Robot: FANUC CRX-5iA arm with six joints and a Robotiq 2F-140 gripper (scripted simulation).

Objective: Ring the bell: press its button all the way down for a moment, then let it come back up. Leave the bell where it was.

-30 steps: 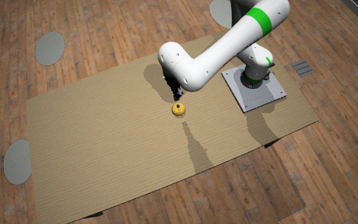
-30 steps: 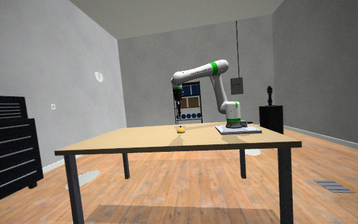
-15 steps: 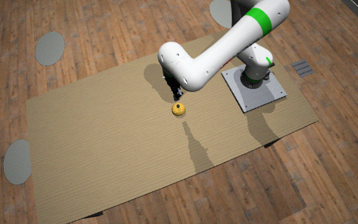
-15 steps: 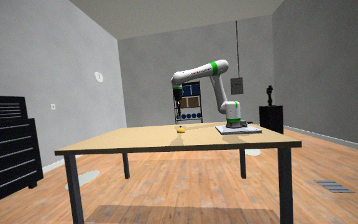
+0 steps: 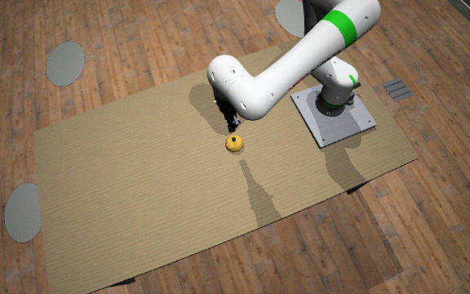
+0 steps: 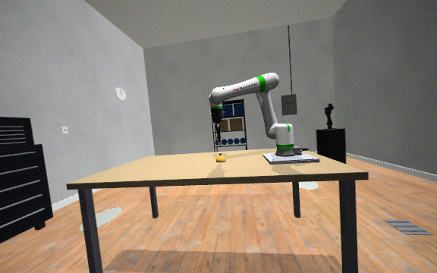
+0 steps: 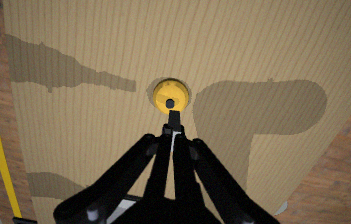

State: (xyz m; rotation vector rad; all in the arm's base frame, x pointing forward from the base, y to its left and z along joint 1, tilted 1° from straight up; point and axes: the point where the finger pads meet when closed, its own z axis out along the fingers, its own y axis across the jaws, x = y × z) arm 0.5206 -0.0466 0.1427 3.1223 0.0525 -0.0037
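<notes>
We're hovering our gripper [image 7: 174,119], jaws clenched on nothing, well above the yellow bell [image 5: 233,143], which is sitting mid-table [image 5: 96,184] near the arm's base plate [image 5: 365,124]. Looks like its button [image 7: 170,103] isn't pressed yet, so we're guessing the whole press-and-release is left.

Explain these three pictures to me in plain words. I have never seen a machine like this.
It is one white robot arm bolted to a grey base plate on a wooden table. One picture looks down from above, one looks across the room, and one comes from a camera on the arm's wrist. At the arm's tip is a black two-fingered gripper, shut and holding nothing. On the table sits a small yellow bell with a dark button on top. The gripper hangs above the bell, not touching it.
</notes>
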